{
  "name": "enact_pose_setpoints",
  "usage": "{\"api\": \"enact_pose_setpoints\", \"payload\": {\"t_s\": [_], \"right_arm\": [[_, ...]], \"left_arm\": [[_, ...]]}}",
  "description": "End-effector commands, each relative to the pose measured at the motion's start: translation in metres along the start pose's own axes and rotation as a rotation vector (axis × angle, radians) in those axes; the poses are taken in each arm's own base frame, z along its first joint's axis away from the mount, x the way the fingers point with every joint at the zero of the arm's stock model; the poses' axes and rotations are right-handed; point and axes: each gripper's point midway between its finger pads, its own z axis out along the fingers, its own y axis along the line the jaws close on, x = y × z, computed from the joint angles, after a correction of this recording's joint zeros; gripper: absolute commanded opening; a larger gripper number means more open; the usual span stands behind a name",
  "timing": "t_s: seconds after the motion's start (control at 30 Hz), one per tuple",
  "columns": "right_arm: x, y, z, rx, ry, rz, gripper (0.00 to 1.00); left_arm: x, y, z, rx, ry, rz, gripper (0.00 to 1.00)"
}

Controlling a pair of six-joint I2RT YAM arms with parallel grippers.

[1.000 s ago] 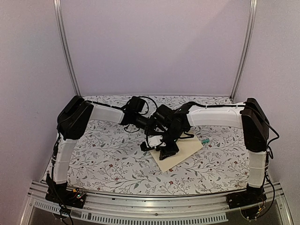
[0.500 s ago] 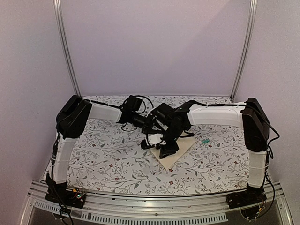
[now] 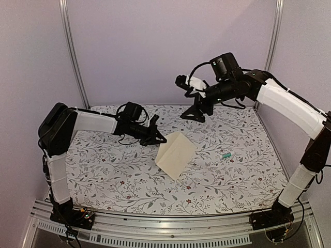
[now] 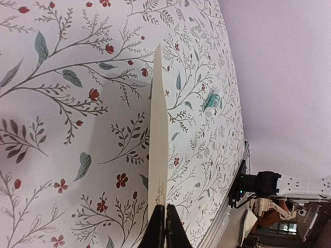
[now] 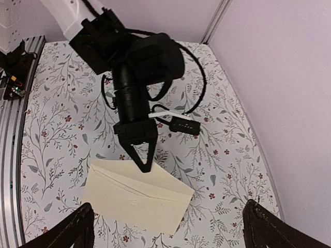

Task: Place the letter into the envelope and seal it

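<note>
The cream envelope stands tilted over the floral table, its upper left corner pinched in my left gripper, which is shut on it. In the left wrist view the envelope shows edge-on, running away from the closed jaws of the left gripper. The right wrist view looks down on the envelope, a flap line across its face, with the left gripper on its far edge. My right gripper hangs open high above the back of the table, nothing in it; its fingertips stand wide apart. The letter does not show.
A small teal object lies on the floral cloth to the right of the envelope, also visible as the teal object in the left wrist view. Lilac walls and metal posts close in the back and sides. The aluminium rail runs along the near edge.
My right gripper has let go, opened wide and risen up and back away from the envelope. The left arm has drawn back leftward, still holding the envelope, which now stands tilted.
</note>
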Motion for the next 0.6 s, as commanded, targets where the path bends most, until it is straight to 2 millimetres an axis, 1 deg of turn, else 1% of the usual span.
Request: {"api": "enact_pose_setpoints", "payload": {"t_s": [0.0,0.1,0.13,0.17,0.2,0.23,0.27,0.3,0.33,0.4,0.47,0.5,0.53,0.57], "right_arm": [[-0.016,-0.042,-0.048,0.184,-0.100,0.167,0.99],[-0.008,-0.066,-0.071,0.270,-0.125,0.266,0.99],[-0.004,-0.070,-0.075,0.275,-0.127,0.288,0.99],[0.001,-0.073,-0.077,0.281,-0.120,0.297,0.99],[0.004,-0.074,-0.078,0.293,-0.110,0.295,0.99],[0.007,-0.075,-0.078,0.298,-0.102,0.292,0.99],[0.008,-0.074,-0.080,0.301,-0.100,0.281,0.99],[0.008,-0.073,-0.082,0.304,-0.098,0.272,0.99],[0.008,-0.073,-0.083,0.309,-0.098,0.258,0.99],[0.008,-0.073,-0.088,0.326,-0.097,0.243,0.99],[0.009,-0.077,-0.093,0.356,-0.095,0.231,0.99],[0.008,-0.080,-0.098,0.369,-0.105,0.227,0.99],[0.009,-0.082,-0.101,0.381,-0.109,0.228,0.99],[0.011,-0.085,-0.105,0.393,-0.112,0.236,0.99]], "left_arm": [[-0.033,0.003,-0.029,-0.096,-0.247,-0.092,0.00],[-0.035,0.006,-0.033,-0.140,-0.339,-0.156,0.06],[-0.036,0.004,-0.032,-0.141,-0.374,-0.165,0.15],[-0.034,0.005,-0.029,-0.159,-0.388,-0.188,0.33],[-0.031,0.006,-0.028,-0.180,-0.398,-0.207,0.85],[-0.024,0.010,-0.026,-0.219,-0.387,-0.241,0.98],[-0.021,0.010,-0.026,-0.240,-0.376,-0.254,0.99],[-0.019,0.005,-0.026,-0.244,-0.369,-0.232,1.00],[-0.017,-0.001,-0.029,-0.252,-0.368,-0.191,1.00],[-0.016,-0.019,-0.035,-0.241,-0.364,-0.075,1.00],[-0.017,-0.047,-0.039,-0.179,-0.348,0.093,1.00],[-0.017,-0.064,-0.040,-0.140,-0.335,0.206,1.00],[-0.017,-0.079,-0.042,-0.108,-0.327,0.283,1.00],[-0.018,-0.089,-0.045,-0.096,-0.324,0.335,1.00]]}}
